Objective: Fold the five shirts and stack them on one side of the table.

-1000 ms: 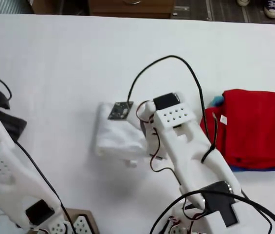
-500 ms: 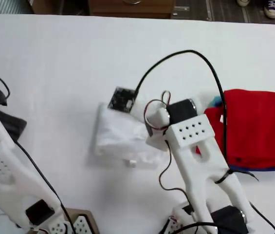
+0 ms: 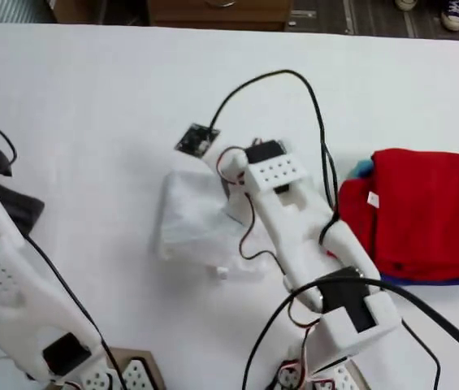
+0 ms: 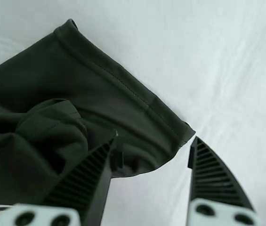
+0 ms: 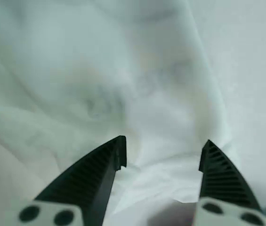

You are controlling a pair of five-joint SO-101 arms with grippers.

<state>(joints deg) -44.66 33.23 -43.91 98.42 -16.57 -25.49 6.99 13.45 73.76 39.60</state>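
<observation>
White table (image 3: 91, 97) takes up nearly the whole high view; its far edge runs straight across the top. Surface matte, with soft creases seen close up in the left wrist view. Beyond the far edge, near the middle: brown wooden furniture (image 3: 213, 11), only its lower front in frame. Toward the far right corner: dark floor (image 3: 351, 16) laid in strips. Past the far left corner: grey ribbed surface (image 3: 2, 10), cannot tell what. Light even and diffuse; shadows on the table faint.
</observation>
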